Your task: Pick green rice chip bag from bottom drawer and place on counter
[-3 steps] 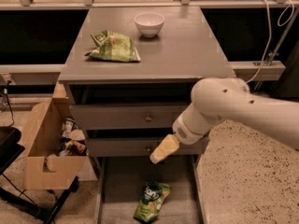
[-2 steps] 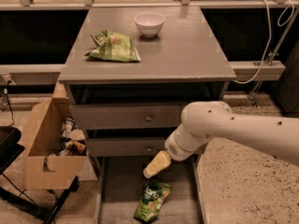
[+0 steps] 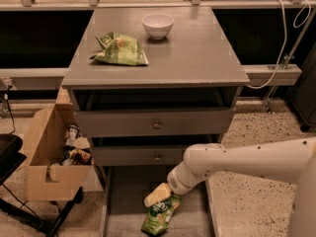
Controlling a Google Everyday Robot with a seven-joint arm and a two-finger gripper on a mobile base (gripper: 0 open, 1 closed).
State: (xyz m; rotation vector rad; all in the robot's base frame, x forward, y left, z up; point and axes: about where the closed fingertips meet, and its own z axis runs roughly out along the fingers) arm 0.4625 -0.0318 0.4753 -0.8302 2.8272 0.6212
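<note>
The green rice chip bag (image 3: 160,216) lies on the floor of the open bottom drawer (image 3: 123,201), near its front, long axis pointing away from the cabinet. My gripper (image 3: 157,195) hangs low over the drawer at the end of the white arm, its tan tip right above the bag's upper end, still on its way down. The grey counter (image 3: 197,48) is the cabinet's top, far above the gripper.
A paler, flatter green bag (image 3: 120,50) and a white bowl (image 3: 157,25) sit on the counter. Two closed drawer fronts with knobs (image 3: 157,124) are above the open drawer. An open cardboard box (image 3: 54,157) with clutter stands left of the cabinet. A cable (image 3: 276,48) hangs at right.
The arm has lowered and moved left, from in front of the closed drawer fronts down towards the open bottom drawer, above the top of the green bag. The bag has not moved.
</note>
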